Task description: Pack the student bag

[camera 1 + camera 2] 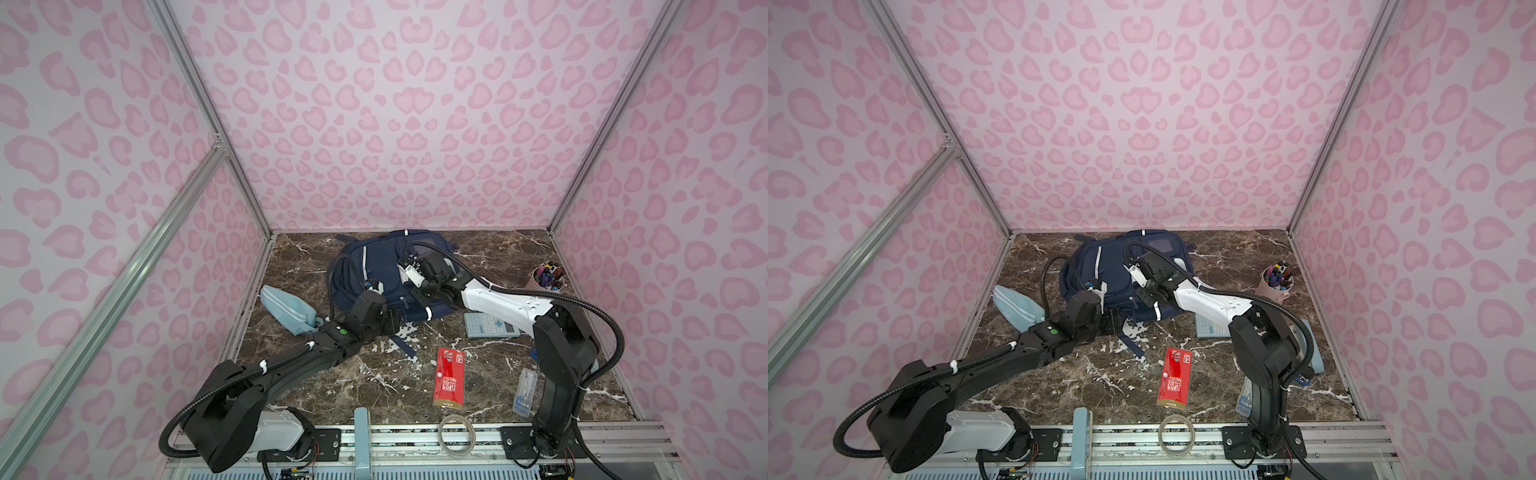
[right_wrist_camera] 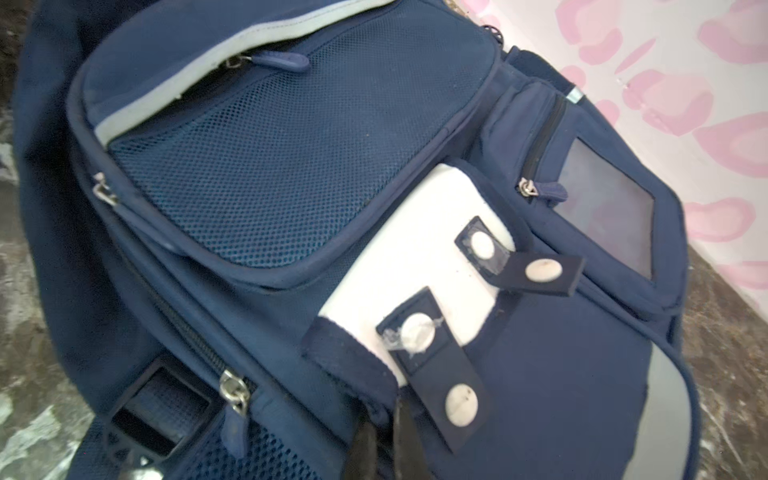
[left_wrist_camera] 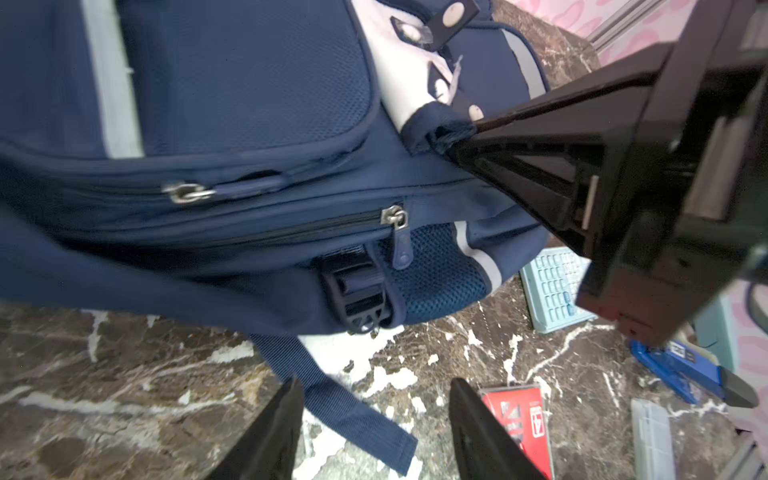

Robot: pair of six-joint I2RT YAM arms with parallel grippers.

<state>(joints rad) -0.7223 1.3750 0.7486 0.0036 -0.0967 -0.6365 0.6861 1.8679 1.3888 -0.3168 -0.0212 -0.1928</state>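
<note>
- At the centre of both top views, toward the back of the marble table (image 1: 374, 399), the navy bag (image 1: 382, 266) lies flat with its front pockets facing up.
- The right gripper (image 2: 382, 432) reaches in from the right of the frame over the bag. It is clenched on a navy fabric edge of the bag, just beside the white patch (image 2: 415, 266). The right wrist view shows both fingertips pressed together on the cloth.
- The left gripper (image 3: 378, 428) sits at the bag's lower edge, left of centre in the top views. Its jaws stand apart and grip nothing.
- In the left wrist view a loose strap (image 3: 340, 399) from the bag lies on the table, running into the gap between the fingers.
- The same view shows a zipper pull (image 3: 401, 239) hanging beside a black buckle (image 3: 357, 291) on the bag's side.
- Left of the bag lies a light-blue pouch (image 1: 286, 307), its lower end partly behind the left arm.
- Right of the bag's lower corner lies a calculator (image 1: 486, 326), partly under the right arm.
- At the far right, near the wall, stands a cup (image 1: 548, 278) full of pens.
- In the lower centre lies a red pack (image 1: 449, 376).
- Below the pack, a clear tape roll (image 1: 457, 434) rests on the metal rail.
- Right of the pack lies a clear case (image 1: 525, 390), just beside the right arm.
</note>
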